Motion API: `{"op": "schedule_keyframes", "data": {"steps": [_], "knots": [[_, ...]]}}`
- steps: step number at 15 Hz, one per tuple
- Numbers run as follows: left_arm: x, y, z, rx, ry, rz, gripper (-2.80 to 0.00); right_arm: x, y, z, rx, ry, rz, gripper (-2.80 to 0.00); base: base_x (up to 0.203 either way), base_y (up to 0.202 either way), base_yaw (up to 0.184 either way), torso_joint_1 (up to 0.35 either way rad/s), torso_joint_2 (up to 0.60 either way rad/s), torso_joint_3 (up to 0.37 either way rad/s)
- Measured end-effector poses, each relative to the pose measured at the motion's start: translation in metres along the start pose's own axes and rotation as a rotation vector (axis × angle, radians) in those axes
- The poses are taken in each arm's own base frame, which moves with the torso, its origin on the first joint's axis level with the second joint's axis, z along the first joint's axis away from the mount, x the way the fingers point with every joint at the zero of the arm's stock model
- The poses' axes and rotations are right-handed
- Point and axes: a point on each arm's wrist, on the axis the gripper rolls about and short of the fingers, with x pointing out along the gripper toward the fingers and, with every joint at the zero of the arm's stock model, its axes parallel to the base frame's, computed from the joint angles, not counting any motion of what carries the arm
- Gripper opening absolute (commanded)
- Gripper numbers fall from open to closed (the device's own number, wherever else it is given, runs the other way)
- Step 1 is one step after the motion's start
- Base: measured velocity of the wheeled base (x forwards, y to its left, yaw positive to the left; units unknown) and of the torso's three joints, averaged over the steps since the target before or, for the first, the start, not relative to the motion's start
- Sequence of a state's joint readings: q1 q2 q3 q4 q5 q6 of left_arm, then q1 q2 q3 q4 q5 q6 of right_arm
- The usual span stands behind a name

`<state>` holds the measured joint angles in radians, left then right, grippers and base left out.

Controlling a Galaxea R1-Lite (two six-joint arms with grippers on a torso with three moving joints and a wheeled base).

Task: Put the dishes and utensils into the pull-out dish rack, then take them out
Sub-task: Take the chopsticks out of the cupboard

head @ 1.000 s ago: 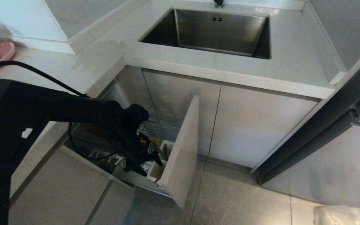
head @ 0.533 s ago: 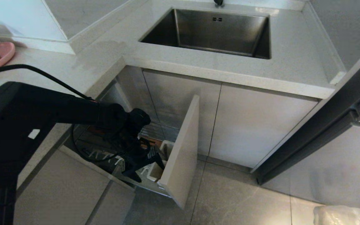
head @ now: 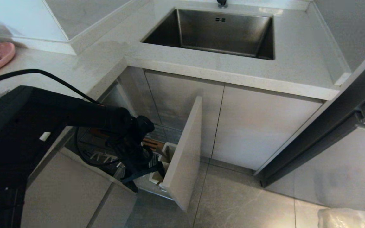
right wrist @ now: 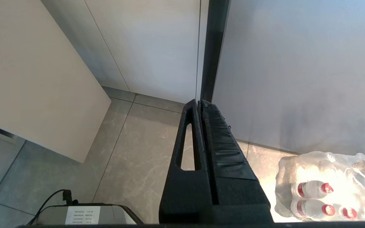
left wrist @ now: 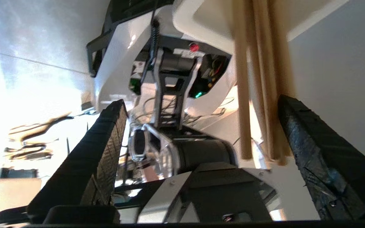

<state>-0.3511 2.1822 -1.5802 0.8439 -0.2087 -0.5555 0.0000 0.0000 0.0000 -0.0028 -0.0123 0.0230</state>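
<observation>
Pull-out dish rack (head: 157,139) is drawn out from under the surface (head: 84,69), beige front panel (head: 182,158) standing upright. Chopsticks (left wrist: 258,79) stand in the rack's white utensil cup (head: 166,152), just behind the panel. Left claw (head: 147,179) hangs over the cup w/ fingers (left wrist: 103,152) spread wide, chopsticks between them near one finger, not gripped. Right claw (right wrist: 201,107) is pressed shut, empty, parked low over floor tiles beside pack of bottles (right wrist: 328,186). Sink (head: 214,31) sits further back.

Pull-out dish rack (head: 182,148) drawn open, light-brown wooden chopsticks (left wrist: 258,79) standing upright in its white utensil cup (head: 163,164)
</observation>
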Motion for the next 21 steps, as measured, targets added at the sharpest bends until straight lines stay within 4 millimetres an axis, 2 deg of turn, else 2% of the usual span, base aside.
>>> {"op": "schedule_keyframes", "data": {"steps": [5, 21], "knots": [[0.007, 0.003, -0.001, 0.039, 0.026, 0.068, 0.00, 0.000, 0.000, 0.000, 0.000, 0.000, 0.000, -2.80, 0.000, 0.000, 0.000, 0.000, 0.00, 0.000], [0.019, 0.006, 0.000, 0.140, 0.093, 0.106, 0.00, 0.000, 0.000, 0.000, 0.000, 0.000, 0.000, -2.80, 0.000, 0.000, 0.000, 0.000, 0.00, 0.000]]}}
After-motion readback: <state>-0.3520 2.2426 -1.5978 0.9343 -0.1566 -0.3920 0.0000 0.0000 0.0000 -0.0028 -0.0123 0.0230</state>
